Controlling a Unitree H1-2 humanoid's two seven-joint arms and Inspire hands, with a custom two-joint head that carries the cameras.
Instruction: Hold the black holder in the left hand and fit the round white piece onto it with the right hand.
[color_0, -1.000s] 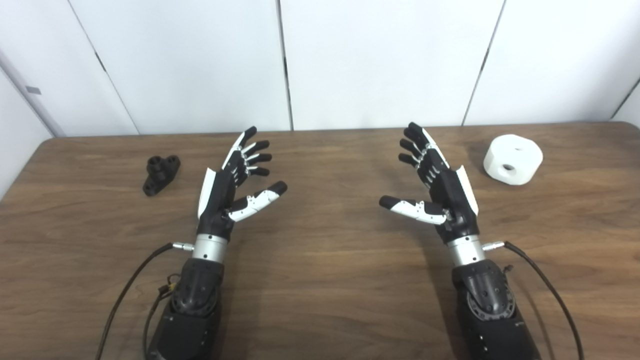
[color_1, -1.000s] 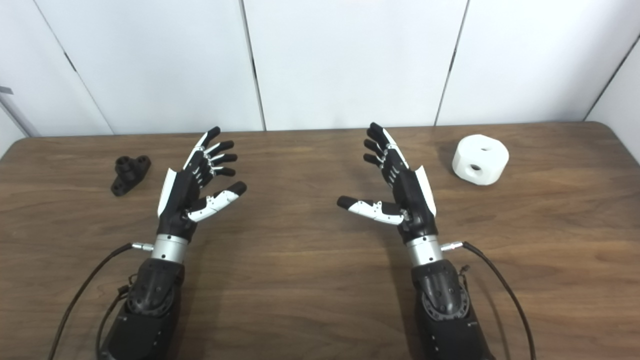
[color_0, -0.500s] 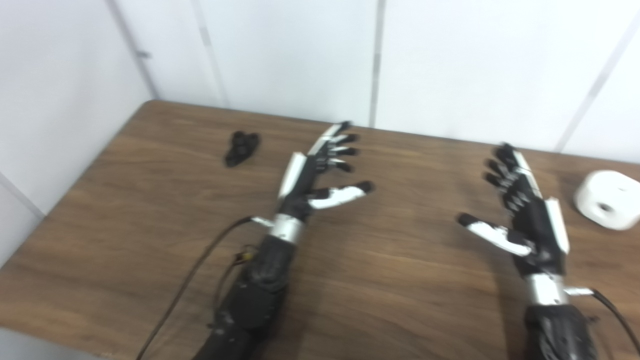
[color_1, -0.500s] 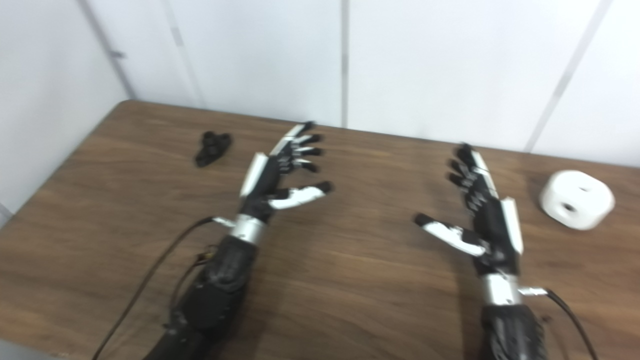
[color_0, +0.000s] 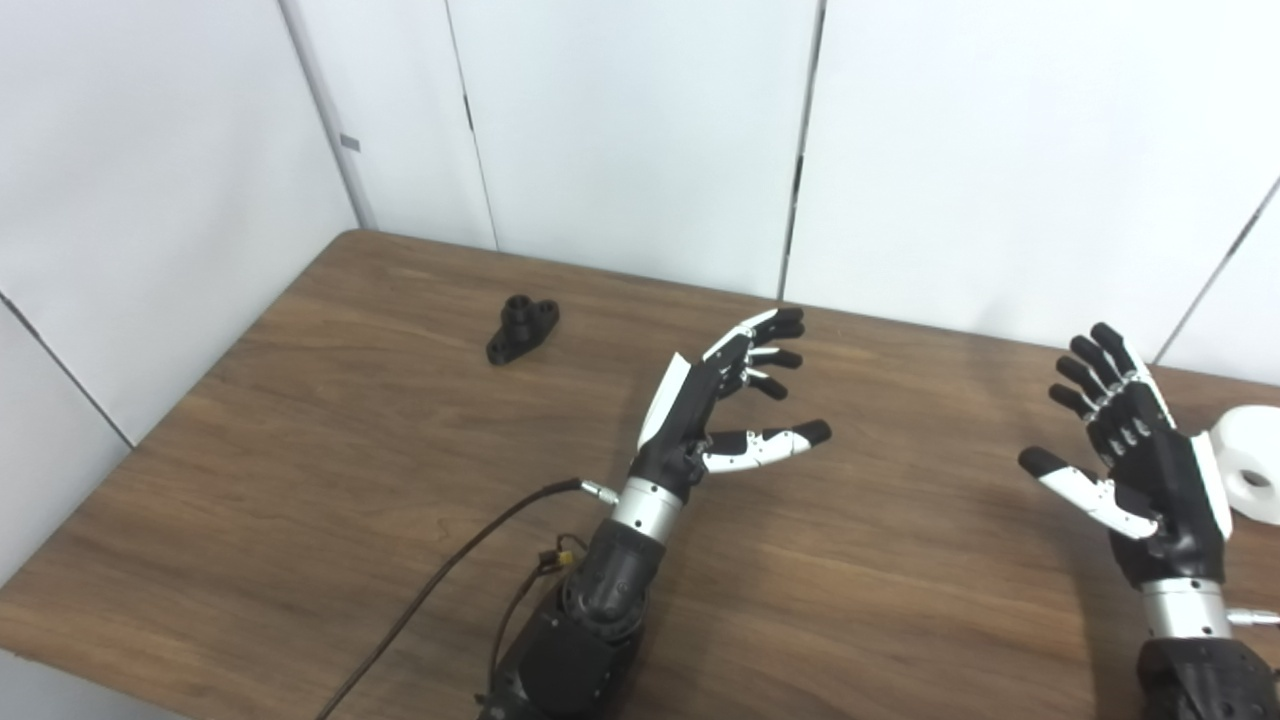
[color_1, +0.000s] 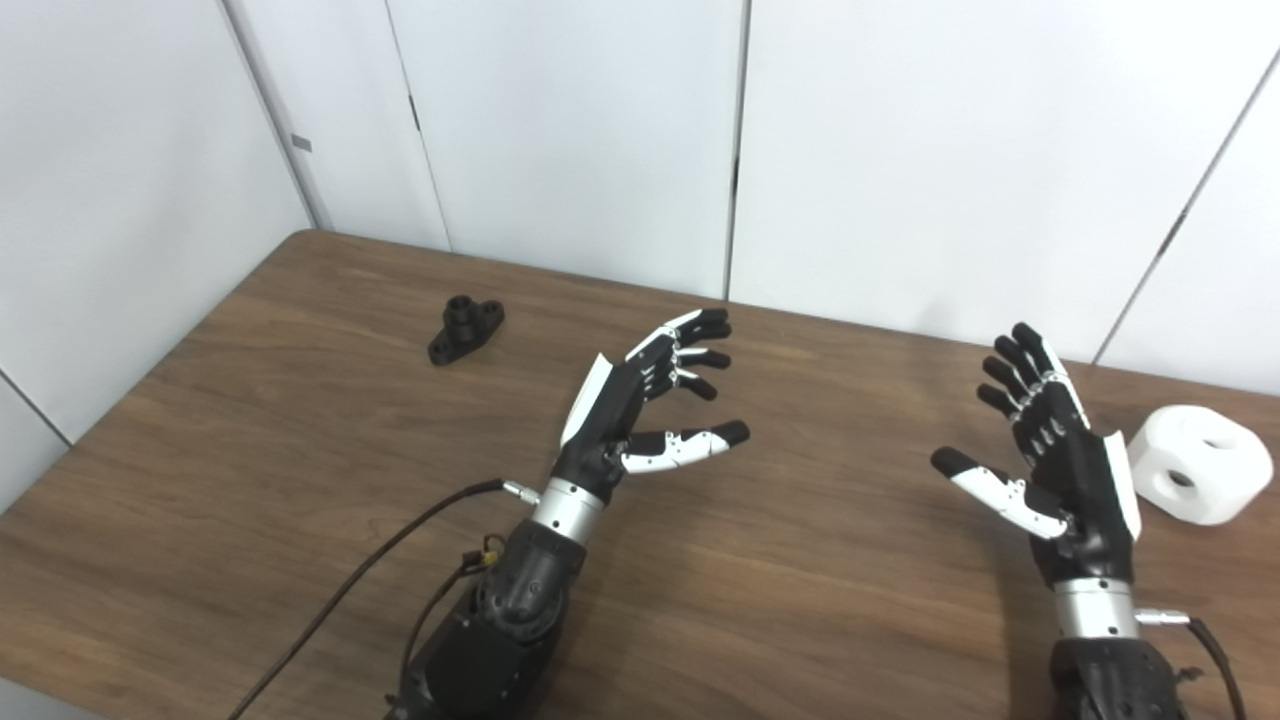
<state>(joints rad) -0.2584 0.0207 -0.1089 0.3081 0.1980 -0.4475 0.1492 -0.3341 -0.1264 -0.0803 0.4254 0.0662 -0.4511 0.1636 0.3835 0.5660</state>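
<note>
The small black holder (color_0: 522, 327) lies on the brown table toward its far left corner, well apart from both hands. My left hand (color_0: 720, 410) hovers open over the middle of the table, fingers spread and pointing right, to the right of the holder. The round white piece (color_1: 1195, 463), a chunky disc with holes in its top and side, sits at the far right. My right hand (color_1: 1050, 455) is open with its palm facing left, just left of the white piece and not touching it. Neither hand holds anything.
White wall panels (color_0: 640, 130) stand behind the table and along its left side. The table's left edge (color_0: 180, 400) and far left corner are in view. A black cable (color_0: 440, 580) trails from my left wrist across the wood.
The whole picture has swung to the left, so the camera has turned. The holder and white piece lie where they were, and both hands stay open in much the same pose.
</note>
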